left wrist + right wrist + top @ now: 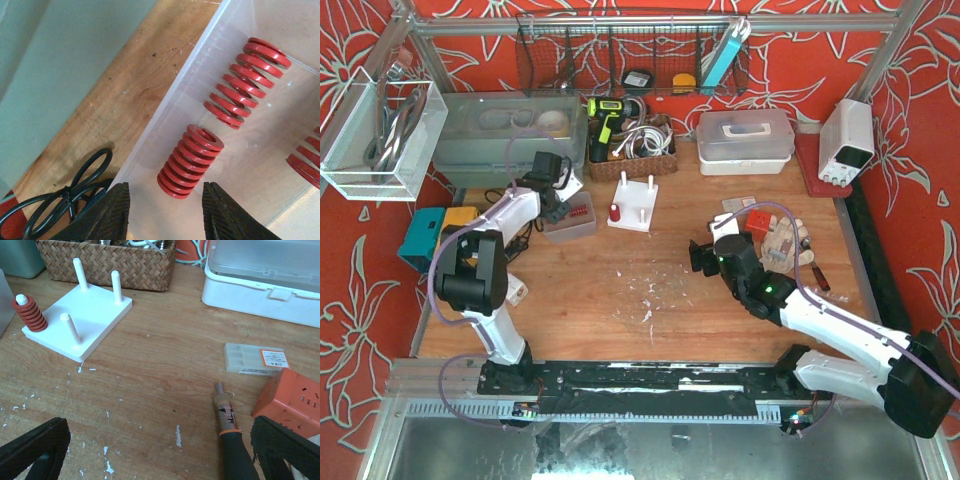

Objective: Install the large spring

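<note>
Your left gripper [165, 215] is hovering over the clear bin [175, 95], its jaws standing partly open and gripping nothing. The right gripper [157, 450], off to the bin's right, is gaping empty. Inside the bin, 2 red springs are lying whole in view. The large spring [247, 82] is probably the longer one, lying beyond the shorter spring [190, 161]. It is looking stiff, dense and prone to rolling, so be pinching it across the coils at mid-length.
</note>
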`<state>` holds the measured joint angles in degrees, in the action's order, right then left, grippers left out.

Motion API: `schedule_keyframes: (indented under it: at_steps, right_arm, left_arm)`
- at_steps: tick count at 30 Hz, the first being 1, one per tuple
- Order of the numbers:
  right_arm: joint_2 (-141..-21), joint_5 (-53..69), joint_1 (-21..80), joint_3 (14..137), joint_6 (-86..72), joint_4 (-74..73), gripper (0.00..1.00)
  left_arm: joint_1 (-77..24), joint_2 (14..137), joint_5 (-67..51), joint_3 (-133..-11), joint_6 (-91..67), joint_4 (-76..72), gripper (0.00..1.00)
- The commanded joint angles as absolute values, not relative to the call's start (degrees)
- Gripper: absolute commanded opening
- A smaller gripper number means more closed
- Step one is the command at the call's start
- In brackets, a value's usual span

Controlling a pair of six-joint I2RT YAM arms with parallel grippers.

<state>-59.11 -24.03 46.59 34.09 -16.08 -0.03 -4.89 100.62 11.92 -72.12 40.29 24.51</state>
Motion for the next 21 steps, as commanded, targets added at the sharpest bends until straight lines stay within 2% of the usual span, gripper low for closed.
schedule_keyframes:
  at_steps: [1,11,21]
  right_arm:
    - [-59.52,-23.85,47.11,34.06,-16.79,-0.36,0.99]
    - [-58.09,-24.85,47.11,33.49,-16.52,-0.07,0.99]
    - [-57.72,-25.10,47.07,33.60,-16.47,-0.37,0.99]
  left_arm:
    - [-4.84,101.99,12.36,-72.25,44.33,23.74,0.43]
    - [-4.79,103.84,11.01,-71.82,46.70,23.82,0.36]
    - [-4.83,106.35,9.90,-71.63,47.81,24.67,0.36]
